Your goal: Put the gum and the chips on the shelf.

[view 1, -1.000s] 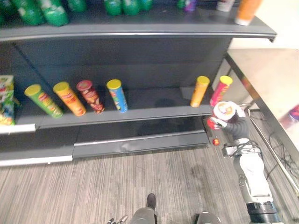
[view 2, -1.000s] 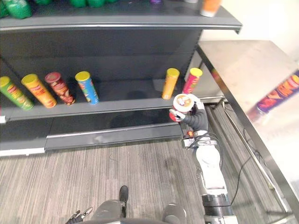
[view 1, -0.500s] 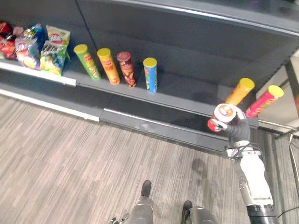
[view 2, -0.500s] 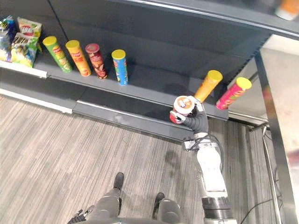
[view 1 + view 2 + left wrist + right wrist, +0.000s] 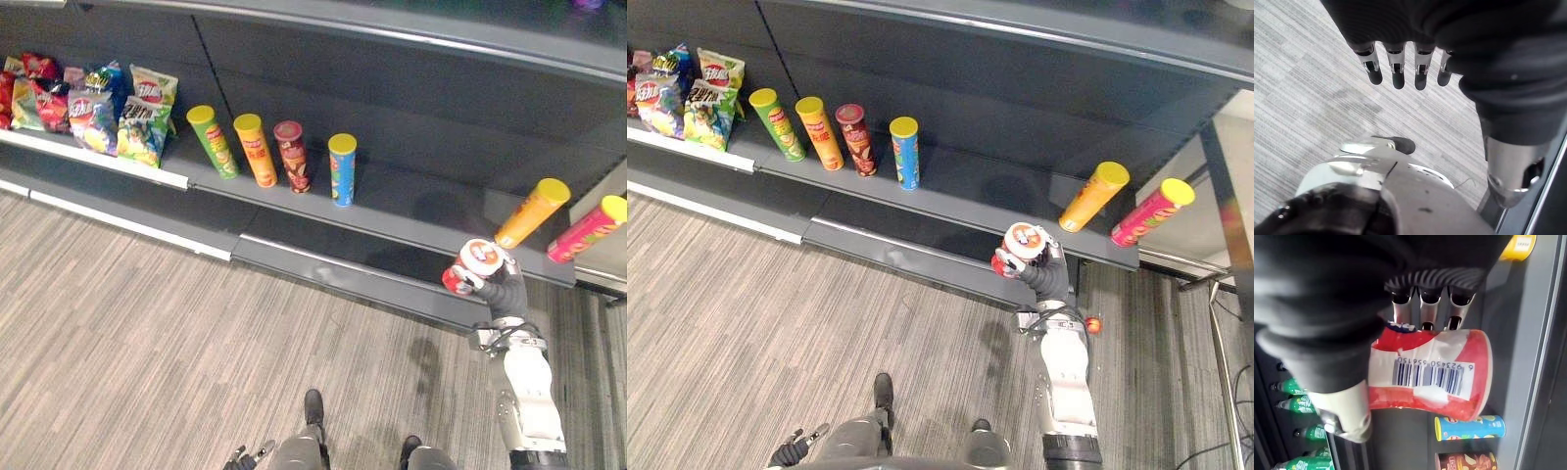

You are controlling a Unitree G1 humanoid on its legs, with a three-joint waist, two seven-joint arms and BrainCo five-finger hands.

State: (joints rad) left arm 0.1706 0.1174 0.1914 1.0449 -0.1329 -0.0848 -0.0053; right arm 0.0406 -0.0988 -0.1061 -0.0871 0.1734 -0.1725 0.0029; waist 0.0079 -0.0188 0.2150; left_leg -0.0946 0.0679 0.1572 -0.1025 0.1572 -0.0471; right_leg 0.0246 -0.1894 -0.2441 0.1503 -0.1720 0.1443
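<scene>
Gripping barcoded red chips can (image 5: 1430, 377) | right robot hand (image 5: 1046, 273) | left robot hand (image 5: 1398, 72) relaxed

Long dark grey shelf (image 5: 421, 208), grey streaked floor (image 5: 127, 323) beneath, even indoor light

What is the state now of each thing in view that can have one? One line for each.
red can: held in the right hand, not yet on the shelf.
right hand: shut on the red can.
left hand: open, holding nothing.
green can, orange can, dark red can, blue can: standing on the shelf.
yellow can, pink can: standing on the shelf.
bags: upright on the shelf.
</scene>
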